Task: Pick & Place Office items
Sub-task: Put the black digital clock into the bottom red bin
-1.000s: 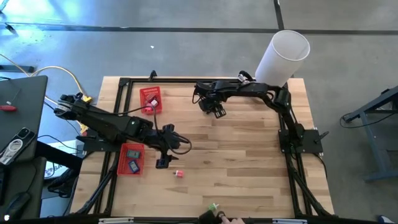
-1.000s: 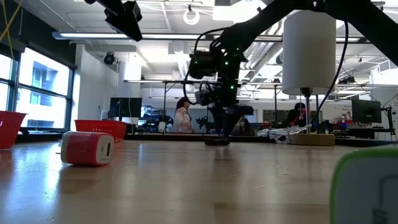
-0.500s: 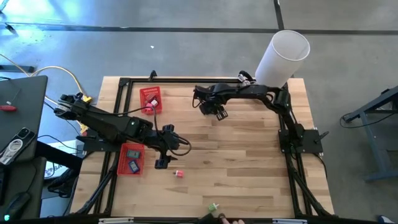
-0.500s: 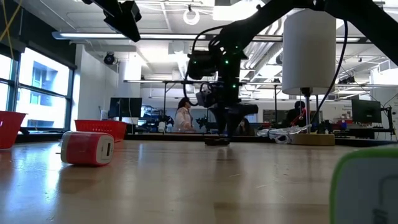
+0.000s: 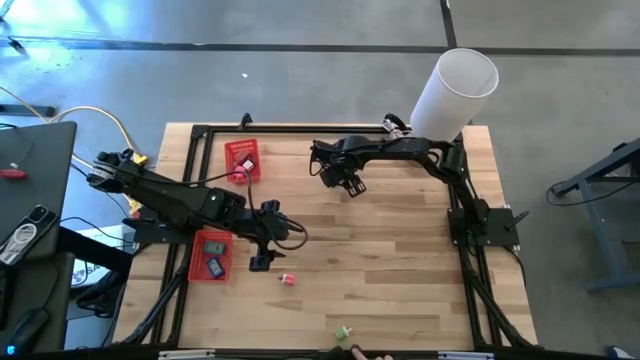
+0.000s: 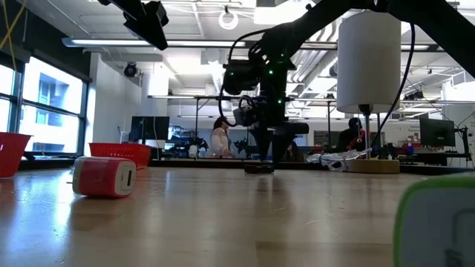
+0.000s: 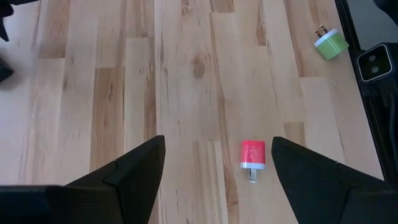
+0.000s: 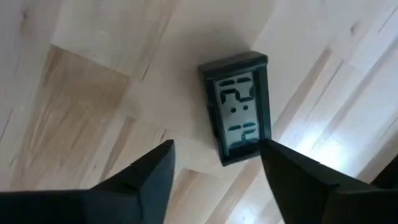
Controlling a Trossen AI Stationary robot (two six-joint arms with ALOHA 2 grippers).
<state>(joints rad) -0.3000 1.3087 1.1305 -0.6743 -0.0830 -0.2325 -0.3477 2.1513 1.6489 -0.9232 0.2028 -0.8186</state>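
Note:
A small black digital clock lies flat on the wooden table, display up, and shows in the low view as a low dark piece. My right gripper hangs over it pointing down, open, one finger on either side of the clock's near end and clear of it. My left gripper waits open above the table beside the near red basket. A red plug-like piece lies on the wood ahead of it. A green piece lies by the near edge.
A second red mesh basket stands at the far left with a small piece inside; the near basket holds teal and blue pieces. A big white cylinder stands at the far right corner. A black frame runs round the table. A hand shows at the near edge.
The hand at the table's near edge has drawn back from the green piece, which stays where it was. My left arm has kept its place; my right gripper has shifted a little and opened wider.

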